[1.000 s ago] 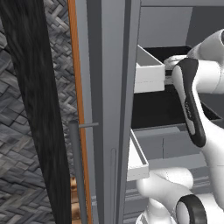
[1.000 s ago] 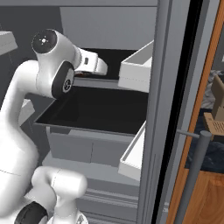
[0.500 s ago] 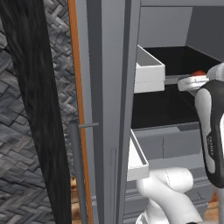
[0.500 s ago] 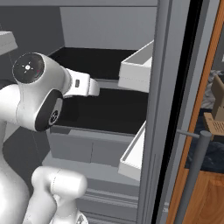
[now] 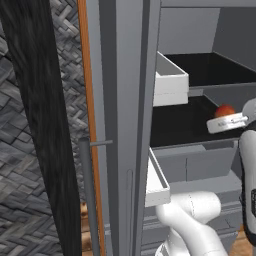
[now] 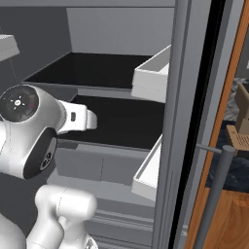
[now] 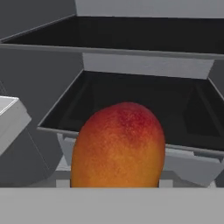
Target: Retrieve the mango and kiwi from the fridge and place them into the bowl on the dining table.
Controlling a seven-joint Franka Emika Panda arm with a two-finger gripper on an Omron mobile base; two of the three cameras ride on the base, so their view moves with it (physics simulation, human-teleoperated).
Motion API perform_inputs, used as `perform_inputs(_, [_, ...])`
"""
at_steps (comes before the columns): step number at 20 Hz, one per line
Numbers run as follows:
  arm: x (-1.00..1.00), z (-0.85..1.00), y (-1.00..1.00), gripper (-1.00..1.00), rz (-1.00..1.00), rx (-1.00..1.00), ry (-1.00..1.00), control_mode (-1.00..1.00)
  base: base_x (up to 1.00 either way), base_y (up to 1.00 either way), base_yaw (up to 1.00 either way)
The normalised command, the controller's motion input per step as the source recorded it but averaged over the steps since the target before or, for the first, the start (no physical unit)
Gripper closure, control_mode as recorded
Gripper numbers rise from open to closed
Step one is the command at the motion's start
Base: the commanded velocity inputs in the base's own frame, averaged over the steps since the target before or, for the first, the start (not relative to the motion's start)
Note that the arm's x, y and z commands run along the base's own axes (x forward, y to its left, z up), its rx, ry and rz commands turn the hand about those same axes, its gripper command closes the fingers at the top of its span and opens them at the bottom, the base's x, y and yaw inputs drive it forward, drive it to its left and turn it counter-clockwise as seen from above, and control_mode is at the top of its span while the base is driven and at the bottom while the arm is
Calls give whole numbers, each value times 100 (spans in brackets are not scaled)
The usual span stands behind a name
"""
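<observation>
Open fridge ahead, dark shelves stacked inside, grey drawers below. Upper dark shelf bare as far as visible. Lower dark shelf at 12 o'clock beyond the fruit in the hand view, nothing seen lying on its visible part. White door shelves on both opened doors: upper left one and lower left one in the left base view, upper right one and lower right one in the right base view; contents not visible from these angles.

Mango, orange-yellow with a red blush, large in the lower middle of the hand view, upright, just before the front lip of the lower shelf. In the left base view, same fruit as a small red-orange dab at 3 o'clock, just above the white wrist flange, over the lower shelf's front part.

Finger tips hidden beneath the fruit; grasping it.
</observation>
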Motion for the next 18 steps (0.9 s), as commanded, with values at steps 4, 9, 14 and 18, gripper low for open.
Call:
perform_inputs(4, [0, 0, 0, 100, 0, 0, 0, 100, -66, 38, 5])
perform_inputs(9, [0, 0, 0, 100, 0, 0, 0, 100, -99, 2, 1])
perform_inputs(14, [0, 0, 0, 100, 0, 0, 0, 100, -100, -2, 0])
perform_inputs(18, [0, 0, 0, 100, 0, 0, 0, 100, -100, 0, 0])
